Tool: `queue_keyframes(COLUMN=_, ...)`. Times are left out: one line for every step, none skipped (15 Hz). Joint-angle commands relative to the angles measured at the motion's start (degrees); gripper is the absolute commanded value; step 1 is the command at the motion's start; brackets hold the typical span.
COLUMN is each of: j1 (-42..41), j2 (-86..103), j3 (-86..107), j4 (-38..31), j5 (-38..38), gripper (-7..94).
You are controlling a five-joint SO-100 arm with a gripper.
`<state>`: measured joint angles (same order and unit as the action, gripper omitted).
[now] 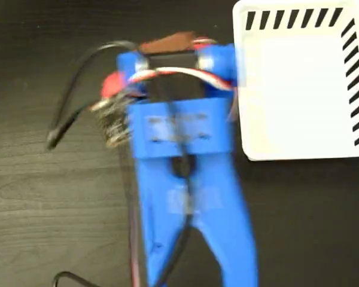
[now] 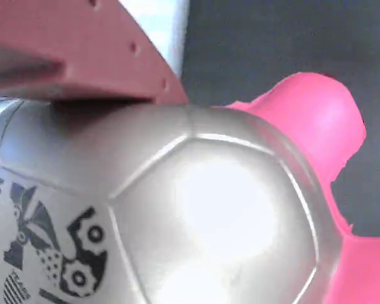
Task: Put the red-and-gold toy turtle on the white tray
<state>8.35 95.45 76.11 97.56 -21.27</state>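
The blue arm (image 1: 188, 179) rises from the 6 o'clock edge of the fixed view and covers the centre of the dark wood-grain bench (image 1: 42, 203), its motion-blurred head near 12 o'clock of centre. The red-and-gold toy turtle (image 1: 115, 113) is mostly hidden under that head: only a red part shows at the arm's 9 o'clock side. In the wrist view the turtle (image 2: 202, 215) fills the frame, its domed shell looking pale silver-gold with a black printed mark at 8 o'clock and a red limb at 2 o'clock. One reddish finger (image 2: 82, 57) lies flat against the top of the shell at 11 o'clock; the other is out of sight, so whether the jaws are pinching the turtle or merely resting on it cannot be told. The white tray (image 1: 299, 89) sits at 2 o'clock in the fixed view, with black slanted slots along its top and right edges. The turtle is well to its 9 o'clock side. A black cable (image 1: 78, 89) loops at 10 o'clock.
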Motion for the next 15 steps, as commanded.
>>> queue_keyframes(j1=10.20, j2=1.93, j3=-4.13, j4=-2.02, j5=-0.79, gripper=0)
queue_keyframes(j1=13.80, j2=1.32, j3=-4.04, j4=-2.90, j5=-2.20, gripper=0)
queue_keyframes(j1=16.70, j2=0.26, j3=-4.13, j4=-3.08, j5=-2.90, gripper=0)
queue_keyframes(j1=18.81, j2=-0.70, j3=-4.31, j4=-3.08, j5=-2.90, gripper=0)
queue_keyframes(j1=20.39, j2=-2.20, j3=-4.83, j4=-2.99, j5=-2.11, gripper=0)
queue_keyframes(j1=21.53, j2=-3.69, j3=-5.27, j4=-2.99, j5=-1.14, gripper=0)
queue_keyframes(j1=22.24, j2=-5.19, j3=-6.06, j4=-3.08, j5=0.18, gripper=0)
queue_keyframes(j1=22.68, j2=-7.38, j3=-7.47, j4=-3.16, j5=1.49, gripper=0)
queue_keyframes(j1=22.85, j2=-10.11, j3=-9.05, j4=-4.39, j5=3.25, gripper=0)
queue_keyframes(j1=22.94, j2=-14.59, j3=-12.66, j4=-4.48, j5=4.92, gripper=0)
queue_keyframes(j1=22.94, j2=-18.63, j3=-15.73, j4=-5.89, j5=6.86, gripper=0)
queue_keyframes(j1=22.85, j2=-22.15, j3=-19.42, j4=-6.15, j5=8.09, gripper=0)
queue_keyframes(j1=22.85, j2=-25.22, j3=-22.32, j4=-5.71, j5=9.05, gripper=0)
queue_keyframes(j1=22.59, j2=-26.89, j3=-23.29, j4=-5.80, j5=9.40, gripper=0)
queue_keyframes(j1=22.50, j2=-28.30, j3=-23.73, j4=-6.42, j5=9.93, gripper=0)
